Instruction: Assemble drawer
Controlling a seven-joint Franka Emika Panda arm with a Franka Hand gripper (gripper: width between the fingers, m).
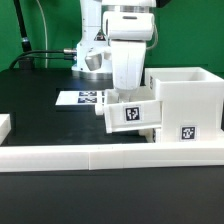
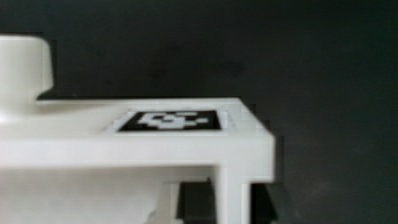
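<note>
My gripper [image 1: 128,93] is shut on the wall of a small white tray [image 1: 132,113] with a square tag on its front, held slightly tilted just above the table. The tray's knob [image 1: 100,112] points to the exterior view's left, and its other end meets the left side of the tall white housing [image 1: 187,95]. I cannot tell how far it sits inside. In the wrist view the tray [image 2: 107,150] fills the lower left of the frame with its tag [image 2: 175,121] and knob [image 2: 22,65]. My gripper [image 2: 233,205] clamps a thin white wall between dark fingers [image 2: 199,205].
A long low white wall [image 1: 90,156] runs along the front. The marker board [image 1: 80,98] lies flat behind the tray. A white piece [image 1: 5,125] is cut off at the exterior view's left edge. Cables and the arm's base stand at the back.
</note>
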